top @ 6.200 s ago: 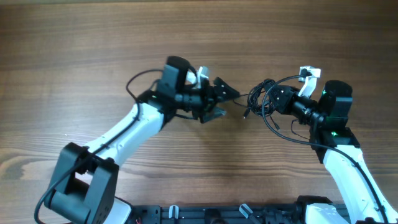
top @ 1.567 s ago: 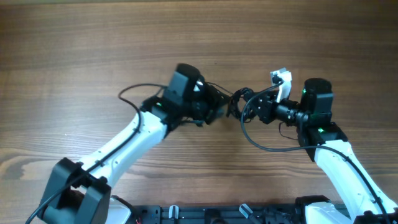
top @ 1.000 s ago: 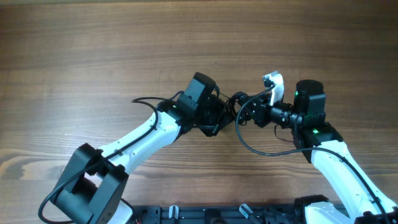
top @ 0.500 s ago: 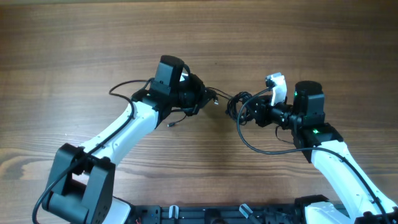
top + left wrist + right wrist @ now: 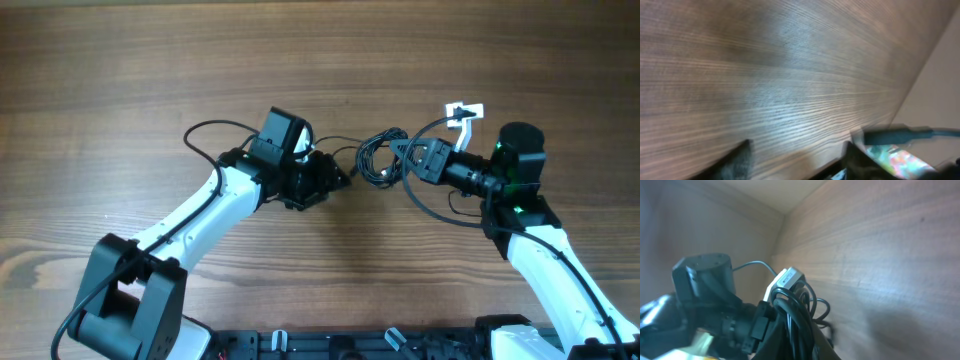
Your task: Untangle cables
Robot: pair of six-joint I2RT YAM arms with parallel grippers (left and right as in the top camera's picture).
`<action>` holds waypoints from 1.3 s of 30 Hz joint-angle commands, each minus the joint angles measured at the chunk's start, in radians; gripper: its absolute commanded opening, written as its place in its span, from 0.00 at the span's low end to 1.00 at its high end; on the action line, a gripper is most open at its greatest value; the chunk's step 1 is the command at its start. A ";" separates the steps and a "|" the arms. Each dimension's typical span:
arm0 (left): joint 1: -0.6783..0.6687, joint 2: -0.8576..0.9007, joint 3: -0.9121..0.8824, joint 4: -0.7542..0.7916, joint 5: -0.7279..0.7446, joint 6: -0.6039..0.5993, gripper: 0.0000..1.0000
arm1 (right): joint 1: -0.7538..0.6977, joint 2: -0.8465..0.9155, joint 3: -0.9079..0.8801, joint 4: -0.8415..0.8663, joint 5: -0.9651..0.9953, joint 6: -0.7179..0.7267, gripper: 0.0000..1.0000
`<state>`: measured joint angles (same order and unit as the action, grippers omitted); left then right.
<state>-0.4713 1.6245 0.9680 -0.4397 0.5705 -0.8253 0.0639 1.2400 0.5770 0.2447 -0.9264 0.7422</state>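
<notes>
Between the two grippers, near the middle of the tabletop (image 5: 150,60), the cables (image 5: 381,160) sat as one small knotted bunch of thin black loops. The right gripper (image 5: 412,160) was clamped on the bunch's right side. Its wrist view showed the cables (image 5: 792,307) pinched tight between its fingers. The left gripper (image 5: 342,180) was just beside the bunch on its left and, as far as the overhead view showed, not touching it. Its wrist view was blurred, but two dark fingers (image 5: 742,157) stood apart with only bare wood between them, so it was open and held nothing. From the left gripper, the bunch lay to the right and a little farther from the robot's base. What looked like one thin strand (image 5: 340,148) ran leftward out of the knot and passed along the far side of the left gripper. The bunch's long axis ran roughly front to back, across the line joining the two grippers. In my judgement the left arm was the free one and the nearer to that loose strand. The next grasp would probably fall to it, with a short reach away from the base.
</notes>
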 commanded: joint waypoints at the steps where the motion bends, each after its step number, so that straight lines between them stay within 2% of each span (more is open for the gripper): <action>1: 0.039 -0.061 0.002 0.033 0.030 0.089 0.73 | -0.003 0.000 0.005 -0.002 -0.048 0.126 0.07; 4: 0.077 -0.116 0.002 0.058 0.078 0.084 0.79 | -0.003 0.000 0.005 -0.002 0.010 0.125 0.07; 8: 0.110 -0.190 0.002 0.077 0.109 -0.048 0.82 | -0.003 0.000 0.005 -0.031 0.167 0.123 0.07; 10: 0.114 -0.208 0.002 0.077 0.109 -0.166 0.89 | -0.003 0.000 0.005 -0.041 0.241 0.121 0.05; 11: 0.112 -0.209 0.002 0.077 0.106 -0.264 0.92 | -0.003 0.000 0.005 -0.046 0.268 0.122 0.05; 16: 0.038 -0.179 0.002 0.082 -0.006 -0.612 0.92 | -0.002 0.000 0.005 -0.047 0.307 0.158 0.05; 22: -0.096 -0.122 0.002 0.193 -0.154 -0.909 0.90 | -0.002 0.000 0.005 -0.048 0.306 0.230 0.05; 25: -0.149 -0.084 0.002 0.291 -0.210 -1.007 0.84 | 0.003 0.000 0.005 -0.048 0.305 0.230 0.04; 29: -0.195 -0.021 0.002 0.444 -0.228 -1.017 0.75 | 0.022 0.000 0.005 -0.048 0.303 0.237 0.04; 35: -0.223 0.068 0.002 0.472 -0.228 -1.077 0.67 | 0.037 0.000 0.005 -0.048 0.287 0.255 0.05; 36: -0.224 0.083 0.002 0.473 -0.227 -1.075 0.63 | 0.037 0.000 0.005 -0.047 0.272 0.252 0.05; 38: -0.220 0.097 0.002 0.472 -0.232 -1.043 0.44 | 0.037 0.000 0.005 -0.048 0.239 0.238 0.04; 39: -0.212 0.099 0.002 0.470 -0.233 -1.015 0.29 | 0.037 0.000 0.005 -0.048 0.221 0.214 0.05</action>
<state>-0.6937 1.6886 0.9680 0.0399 0.3637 -1.8702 0.0975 1.2404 0.5770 0.1814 -0.6373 0.9829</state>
